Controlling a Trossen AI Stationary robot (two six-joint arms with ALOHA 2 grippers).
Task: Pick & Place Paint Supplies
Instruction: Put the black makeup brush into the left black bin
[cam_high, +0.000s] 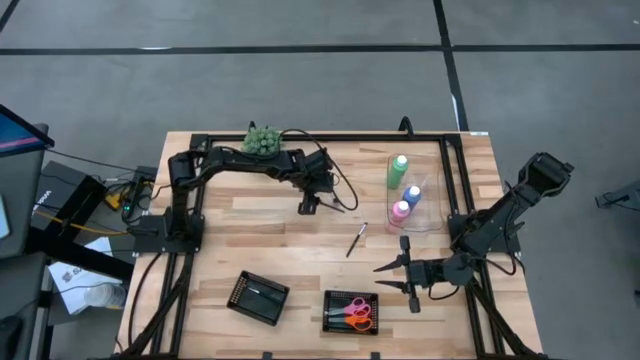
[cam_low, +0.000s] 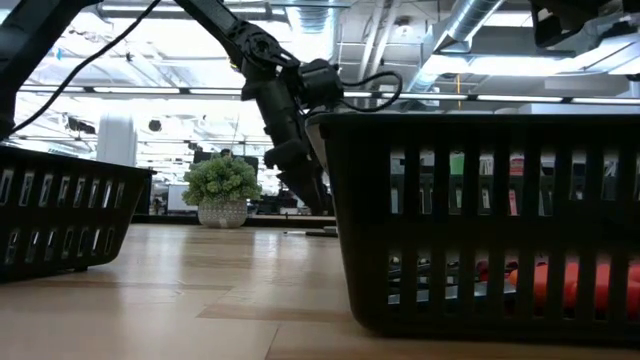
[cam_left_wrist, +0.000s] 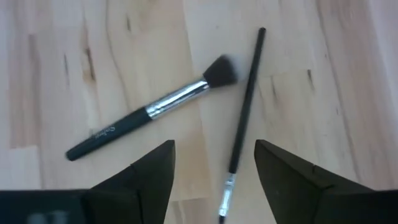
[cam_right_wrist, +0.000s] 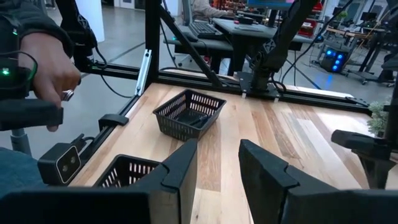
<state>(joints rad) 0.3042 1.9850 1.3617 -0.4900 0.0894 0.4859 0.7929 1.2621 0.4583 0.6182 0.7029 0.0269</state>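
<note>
My left gripper (cam_high: 308, 207) (cam_left_wrist: 214, 149) hovers open over the table's middle, pointing steeply down. On the wood below it lie a bushy brush with a silver ferrule (cam_left_wrist: 155, 109) and a thin dark brush (cam_left_wrist: 245, 106), whose lower end shows between the fingers. Another thin brush (cam_high: 357, 240) lies further right. Green (cam_high: 398, 170), blue (cam_high: 411, 195) and pink (cam_high: 400, 212) bottles stand at the far right. Pink and orange scissors (cam_high: 357, 312) lie in a black tray (cam_high: 331, 322). My right gripper (cam_high: 400, 275) (cam_right_wrist: 217, 155) waits open near the right front.
A second black tray (cam_high: 258, 298) sits at the front left, and a green plant ball (cam_high: 263, 140) at the far edge. A clear holder (cam_high: 432, 205) surrounds the bottles. A person's hand (cam_right_wrist: 43, 62) shows beyond the table's edge in the right wrist view.
</note>
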